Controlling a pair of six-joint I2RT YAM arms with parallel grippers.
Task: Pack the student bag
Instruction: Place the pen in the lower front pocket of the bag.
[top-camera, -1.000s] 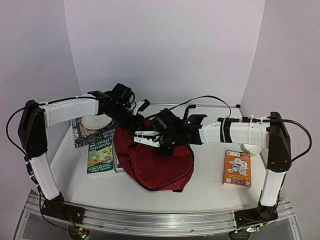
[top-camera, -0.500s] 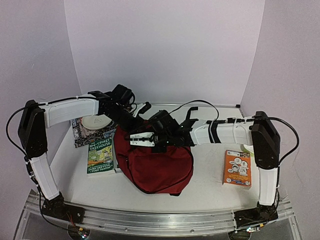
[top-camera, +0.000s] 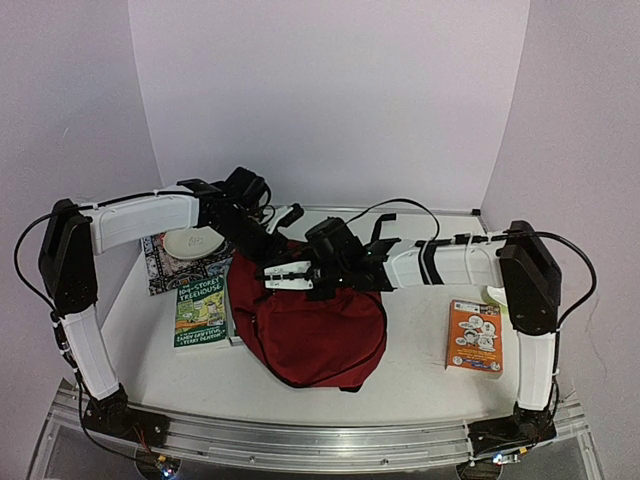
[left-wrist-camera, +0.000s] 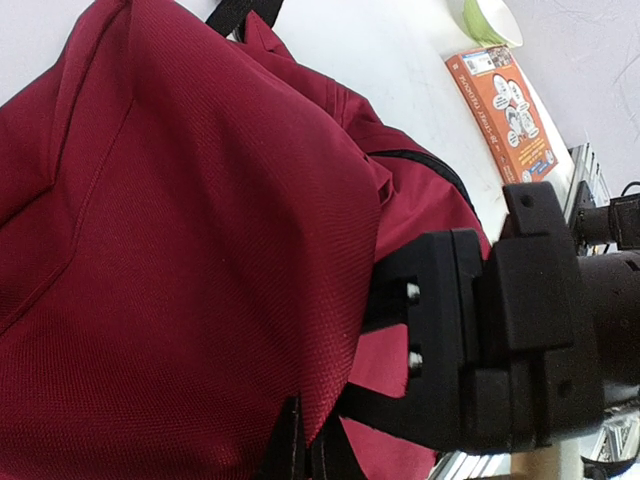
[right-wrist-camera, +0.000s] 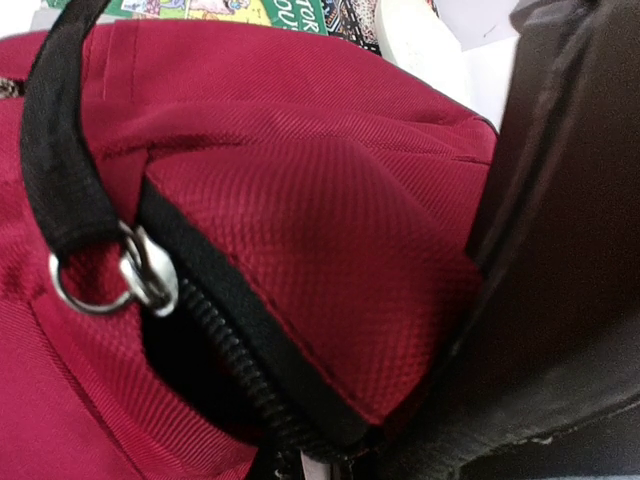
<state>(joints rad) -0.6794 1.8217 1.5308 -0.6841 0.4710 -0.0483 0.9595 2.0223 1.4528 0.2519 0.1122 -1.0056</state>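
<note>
The student bag (top-camera: 312, 325), a dark red backpack, lies in the middle of the table. My left gripper (top-camera: 270, 243) is at its far left top edge; in the left wrist view its fingers (left-wrist-camera: 290, 455) are shut on a fold of the red fabric (left-wrist-camera: 200, 250). My right gripper (top-camera: 270, 277) is just in front of it, shut on the bag's black zipper edge (right-wrist-camera: 230, 350) in the right wrist view. The zipper gapes a little, dark inside. A black strap (right-wrist-camera: 60, 150) with a metal ring (right-wrist-camera: 135, 275) hangs beside it.
A green Treehouse book (top-camera: 202, 312) lies left of the bag, with a patterned book and a white dish (top-camera: 192, 243) behind it. An orange book (top-camera: 476, 337) and a green bowl (top-camera: 500, 296) lie at the right. Walls close in on three sides.
My right arm has drawn in to the left and slightly back, keeping hold of the bag's edge. The bag's top has shifted a little. My left arm has barely moved.
</note>
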